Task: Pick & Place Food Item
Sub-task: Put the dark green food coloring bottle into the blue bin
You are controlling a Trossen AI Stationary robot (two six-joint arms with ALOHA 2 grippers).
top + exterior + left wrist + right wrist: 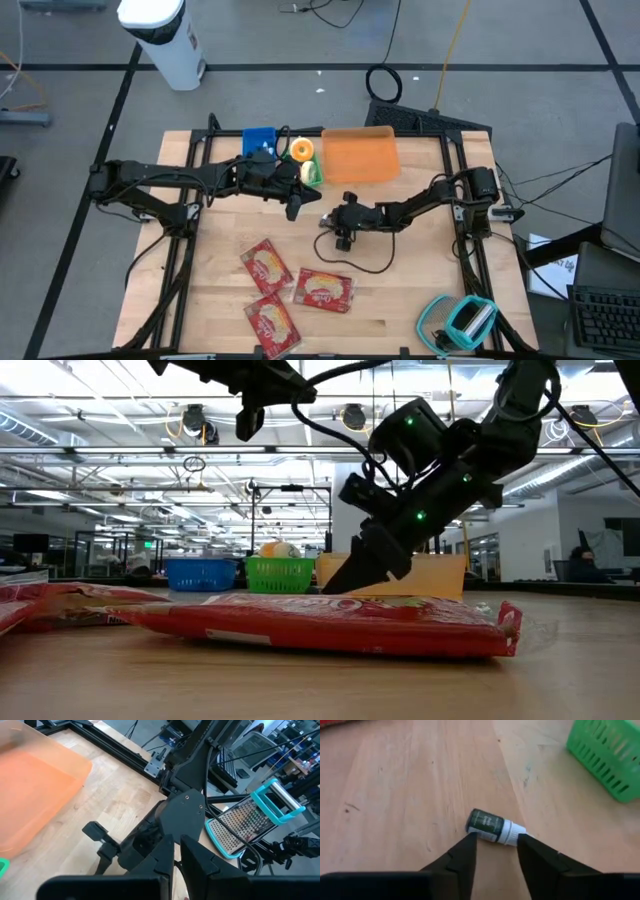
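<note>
Right gripper point(495, 851) parted, apparently straddling small bottle point(495, 827); left gripper point(176, 862) clenched, empty.

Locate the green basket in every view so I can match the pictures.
High view: green basket beside the blue basket, left of the orange tray, near the left gripper.
Low view: far back, centre, blue basket to its left.
Left wrist view: only a green sliver at the frame edge.
Right wrist view: upper right corner.
Shared landmark: the orange tray.
</note>
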